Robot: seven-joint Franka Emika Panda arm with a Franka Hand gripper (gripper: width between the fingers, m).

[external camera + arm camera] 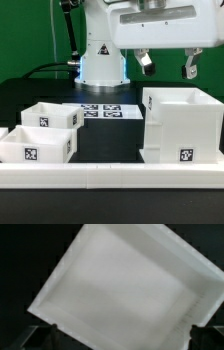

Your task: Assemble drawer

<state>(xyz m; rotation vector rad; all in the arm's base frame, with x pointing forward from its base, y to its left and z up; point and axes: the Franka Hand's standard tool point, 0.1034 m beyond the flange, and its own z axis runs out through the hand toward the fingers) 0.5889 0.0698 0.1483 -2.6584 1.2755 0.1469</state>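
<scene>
1. Your gripper (pixel 168 66) hangs spread and empty above the box (pixel 180 125), at the exterior view's right.
2. The drawers (pixel 50 117) sit left, not yet inserted.
3. Likely next: move left, away from the box.

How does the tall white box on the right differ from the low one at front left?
The tall box stands far higher and wider than the low box, which is a shallow tray. The tall box sits under the open gripper; the low box lies away at the exterior view's left. Both are white and open-topped.
</scene>
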